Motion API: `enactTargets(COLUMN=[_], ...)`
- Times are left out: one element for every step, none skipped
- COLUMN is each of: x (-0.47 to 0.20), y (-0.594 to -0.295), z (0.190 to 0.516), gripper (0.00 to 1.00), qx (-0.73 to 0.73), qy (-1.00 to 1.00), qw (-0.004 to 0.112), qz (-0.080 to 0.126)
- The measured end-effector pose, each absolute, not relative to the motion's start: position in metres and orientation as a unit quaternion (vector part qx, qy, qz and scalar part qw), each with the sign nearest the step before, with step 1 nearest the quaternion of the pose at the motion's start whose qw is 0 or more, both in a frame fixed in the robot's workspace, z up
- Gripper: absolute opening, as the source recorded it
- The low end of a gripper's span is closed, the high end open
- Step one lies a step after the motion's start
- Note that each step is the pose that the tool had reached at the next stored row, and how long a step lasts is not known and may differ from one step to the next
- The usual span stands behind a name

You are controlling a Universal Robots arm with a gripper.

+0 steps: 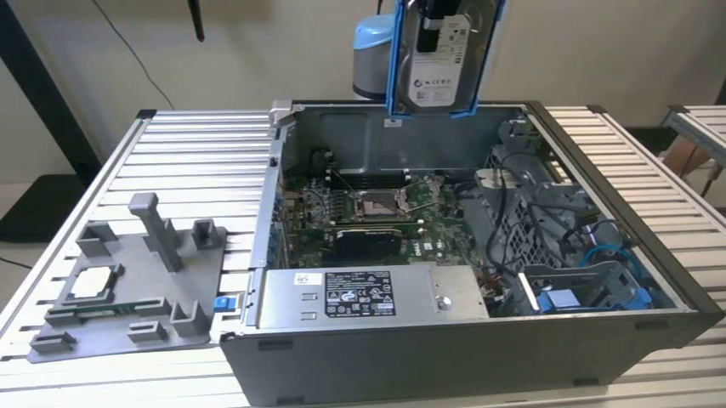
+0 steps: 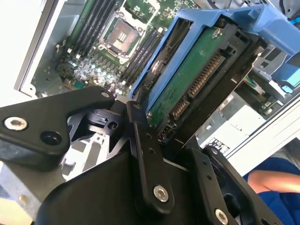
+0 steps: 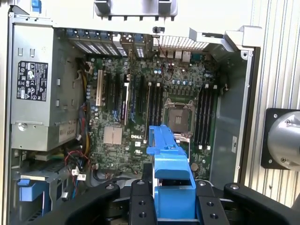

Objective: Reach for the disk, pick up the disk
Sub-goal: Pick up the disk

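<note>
My gripper (image 3: 171, 206) clamps the disk (image 1: 445, 59), held upright, high above the open computer case (image 1: 613, 340).

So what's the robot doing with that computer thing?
The robot's gripper is holding the disk, a hard drive with blue rails, up in the air above the open computer case. The disk is already lifted clear of the case. In the second wrist view, its green circuit side faces the camera, clamped between the black fingers.
</note>
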State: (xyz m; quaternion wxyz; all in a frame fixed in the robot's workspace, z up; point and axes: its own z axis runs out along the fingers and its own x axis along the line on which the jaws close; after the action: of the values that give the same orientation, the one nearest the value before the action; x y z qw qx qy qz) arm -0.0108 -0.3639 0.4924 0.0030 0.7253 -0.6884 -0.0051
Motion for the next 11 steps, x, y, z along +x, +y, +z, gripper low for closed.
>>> enactTargets(x=[-0.0099,-0.009,-0.008,-0.0069,-0.0058,-0.0049,-0.004,-0.0032,-0.0024,-0.0016,-0.0007], y=[-0.3639,-0.3638,-0.3638,-0.3638,-0.3639,-0.3638,-0.3638,-0.3638,-0.3639,-0.3638,-0.3638], z=[0.4924,0.4924,0.4924,0.4924,0.4924,0.4924,0.4924,0.4924,0.4924,0.4924,0.4924], gripper=[0.0,0.0,0.0,0.0,0.0,0.0,0.0,0.0,0.0,0.0,0.0], qx=[0.725,0.725,0.725,0.725,0.725,0.725,0.725,0.725,0.725,0.725,0.725], qy=[-0.688,-0.688,-0.688,-0.688,-0.688,-0.688,-0.688,-0.688,-0.688,-0.688,-0.688], qw=[0.003,0.003,0.003,0.003,0.003,0.003,0.003,0.003,0.003,0.003,0.003], qz=[-0.005,-0.005,-0.005,-0.005,-0.005,-0.005,-0.005,-0.005,-0.005,-0.005,-0.005])
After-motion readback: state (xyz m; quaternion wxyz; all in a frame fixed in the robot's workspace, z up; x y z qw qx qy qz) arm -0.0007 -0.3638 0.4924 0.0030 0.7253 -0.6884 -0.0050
